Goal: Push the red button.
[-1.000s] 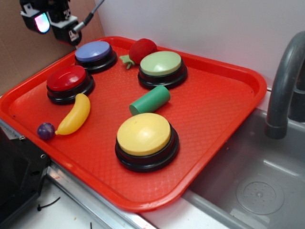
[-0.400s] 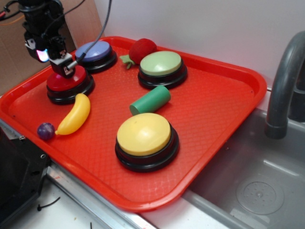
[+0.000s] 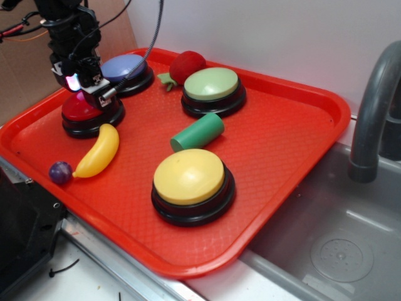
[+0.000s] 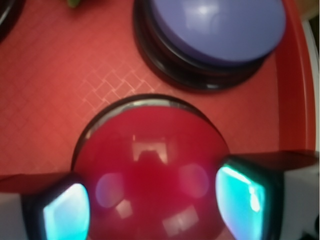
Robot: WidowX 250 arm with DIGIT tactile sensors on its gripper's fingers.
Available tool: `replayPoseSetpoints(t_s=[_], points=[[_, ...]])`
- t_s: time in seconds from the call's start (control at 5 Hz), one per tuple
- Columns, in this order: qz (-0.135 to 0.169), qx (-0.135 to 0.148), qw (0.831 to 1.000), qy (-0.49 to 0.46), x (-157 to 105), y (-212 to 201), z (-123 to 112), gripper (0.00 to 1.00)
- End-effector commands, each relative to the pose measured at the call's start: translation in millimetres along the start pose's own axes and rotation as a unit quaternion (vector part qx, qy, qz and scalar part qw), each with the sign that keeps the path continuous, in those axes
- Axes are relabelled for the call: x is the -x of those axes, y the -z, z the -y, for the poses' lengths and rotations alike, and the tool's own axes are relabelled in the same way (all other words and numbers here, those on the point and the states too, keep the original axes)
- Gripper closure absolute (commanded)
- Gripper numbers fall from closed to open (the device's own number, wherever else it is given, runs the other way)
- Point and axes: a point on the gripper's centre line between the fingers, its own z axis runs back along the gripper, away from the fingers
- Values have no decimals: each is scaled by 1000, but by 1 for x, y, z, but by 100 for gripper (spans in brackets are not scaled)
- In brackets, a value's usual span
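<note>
The red button (image 3: 78, 113) is a glossy red dome on a black base at the tray's left side. My gripper (image 3: 88, 88) is directly over it, low against the dome's top; I cannot tell whether it touches. In the wrist view the dome (image 4: 150, 160) fills the lower middle. My gripper (image 4: 155, 200) is open, with one teal-lit pad on each side of the dome and nothing held.
On the red tray (image 3: 282, 144) stand a blue button (image 3: 125, 68) just behind the red one, a green button (image 3: 212, 83) and a yellow button (image 3: 189, 177). A plush strawberry (image 3: 187, 64), green cylinder (image 3: 198, 132), banana (image 3: 99, 150) and purple ball (image 3: 60, 172) lie there too. A sink (image 3: 338, 244) and faucet (image 3: 373, 106) are at the right.
My gripper has come down from above the tray's back left corner onto the red button, moving forward and lower.
</note>
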Motion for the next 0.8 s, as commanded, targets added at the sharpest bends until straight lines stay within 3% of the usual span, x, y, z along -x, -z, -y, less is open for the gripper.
replayPoseSetpoints(t_s=[0.0, 0.2, 0.6], points=[[-36, -6, 999, 1, -2, 5, 0, 0], [-53, -10, 999, 2, -7, -8, -2, 0], [-50, -37, 998, -1, -12, -47, -3, 0]])
